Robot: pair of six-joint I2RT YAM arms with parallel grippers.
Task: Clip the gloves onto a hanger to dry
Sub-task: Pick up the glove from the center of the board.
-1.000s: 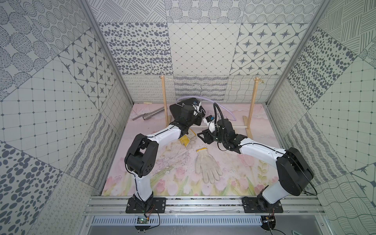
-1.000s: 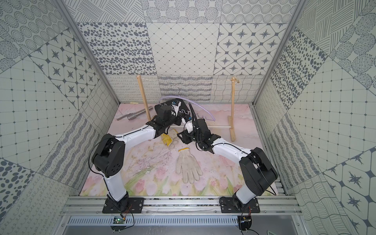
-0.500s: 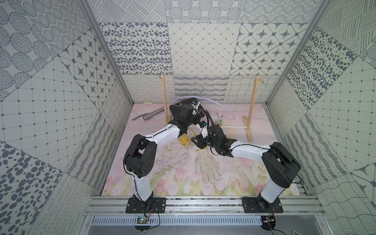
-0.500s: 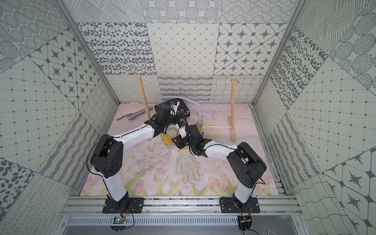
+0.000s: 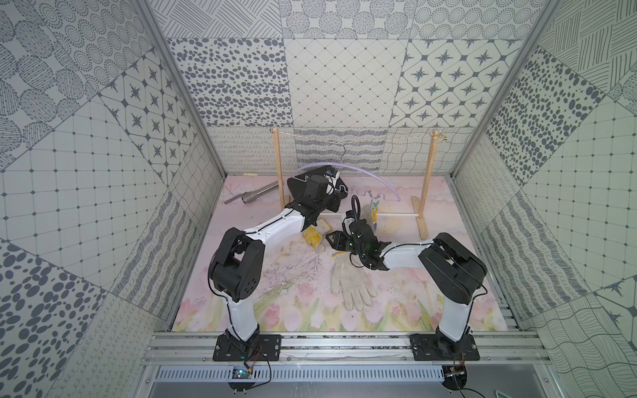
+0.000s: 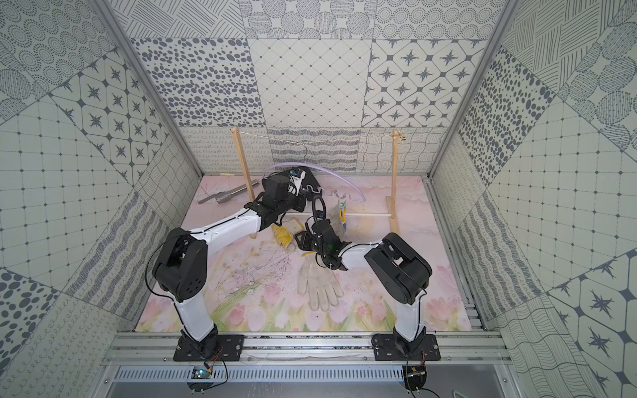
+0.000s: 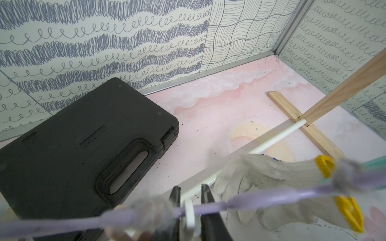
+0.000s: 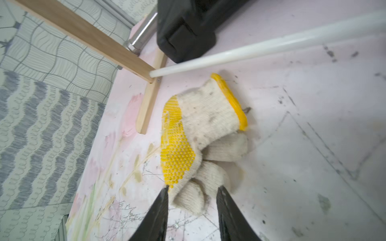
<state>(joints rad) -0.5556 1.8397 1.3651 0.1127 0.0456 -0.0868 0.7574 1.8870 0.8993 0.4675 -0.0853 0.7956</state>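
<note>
Reaching to the back of the surface (image 5: 293,310), the left fingers (image 7: 206,196) are clamped together on the lower bar of the lilac hanger (image 7: 261,197), which hangs between the posts of a wooden frame (image 5: 427,179). An off-white glove (image 7: 261,173) hangs beside a hanger clip (image 5: 374,208). The right fingers (image 8: 163,204) stand apart, straddling a fingertip of a crumpled yellow-dotted glove (image 8: 200,129) lying near the frame's foot. A plain glove (image 5: 351,279) lies flat nearby.

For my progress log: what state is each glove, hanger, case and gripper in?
Hanger: hung on string.
Hanging glove: clipped.
Dotted glove: crumpled, unclipped.
Plain glove: flat, unclipped.
Case: shut.
Left gripper: jaws shut on hanger.
Right gripper: jaws open around dotted glove.
</note>
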